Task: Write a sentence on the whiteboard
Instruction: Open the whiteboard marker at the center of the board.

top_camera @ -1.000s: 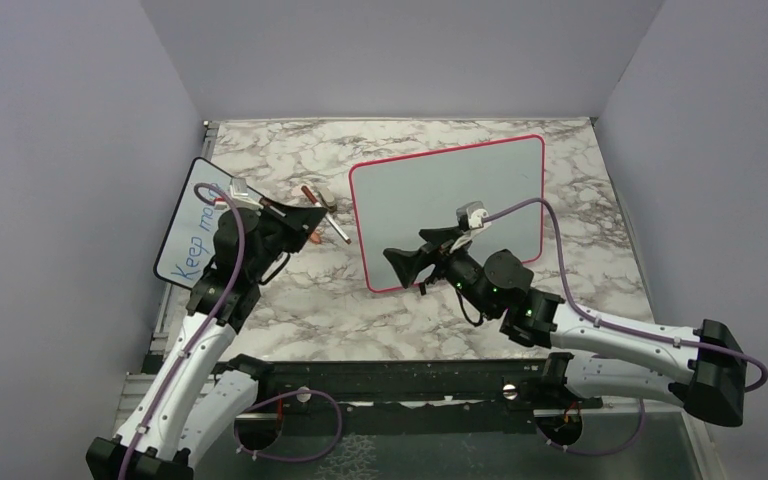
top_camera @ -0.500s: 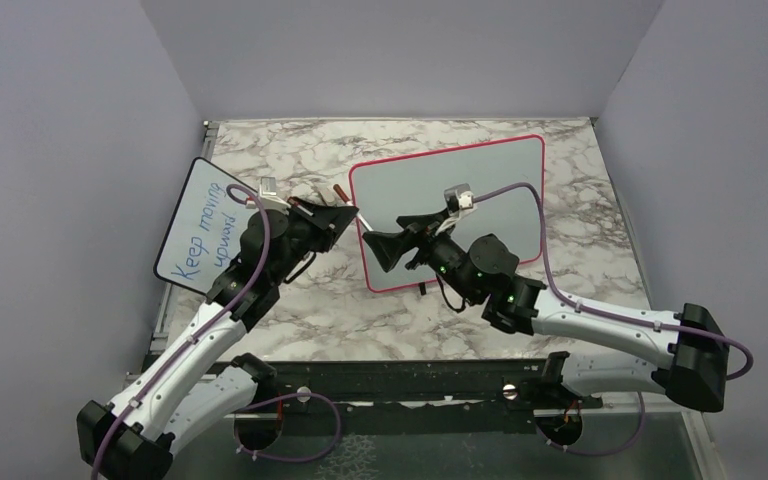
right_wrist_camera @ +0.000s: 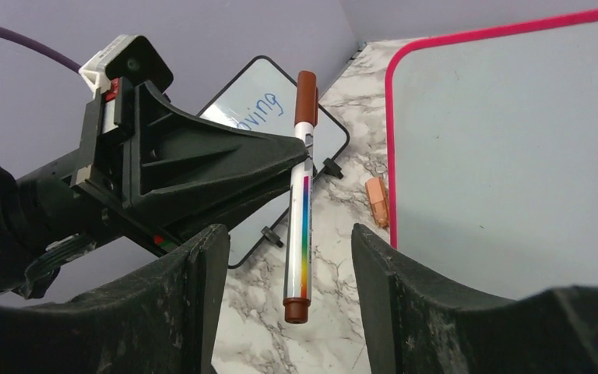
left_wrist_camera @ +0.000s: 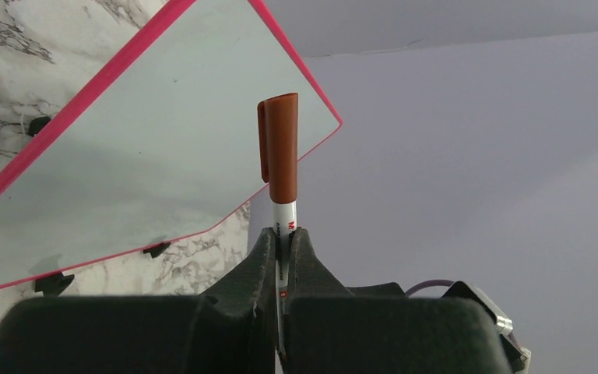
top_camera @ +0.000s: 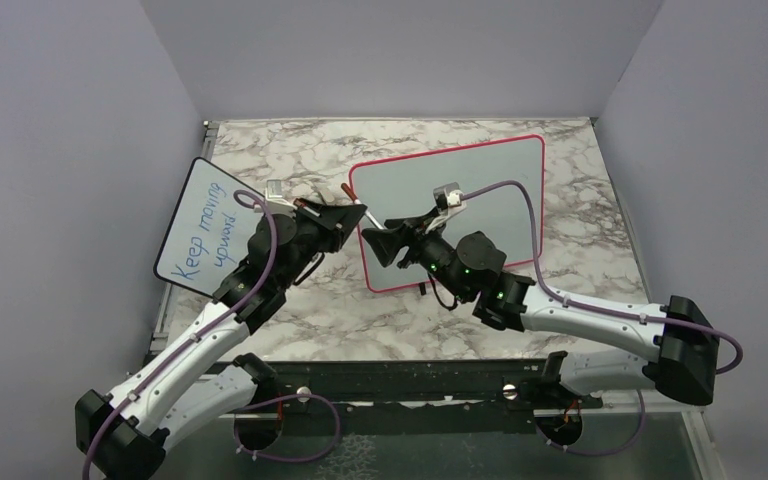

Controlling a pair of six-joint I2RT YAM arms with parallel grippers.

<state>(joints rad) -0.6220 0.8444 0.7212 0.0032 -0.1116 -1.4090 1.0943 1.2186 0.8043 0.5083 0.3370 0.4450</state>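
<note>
Left pincer [left_wrist_camera: 283,234] tight on a marker [left_wrist_camera: 280,148], right pincer [right_wrist_camera: 288,234] wide around it, beside the whiteboard [top_camera: 480,190]; marble desk [top_camera: 290,150], lilac walls [top_camera: 400,50].

My left gripper [left_wrist_camera: 283,234] is clamped on a marker [right_wrist_camera: 302,195], arm stretched forward. My right gripper [right_wrist_camera: 288,241] faces it close by, jaws apart either side of the marker.

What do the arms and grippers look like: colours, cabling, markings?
The left arm and right arm have white links, black joints and bases. A purple cable runs along each to a small white wrist camera. The left gripper and right gripper have matte black wedge-shaped fingers. The right arm's joints show green lights.
</note>
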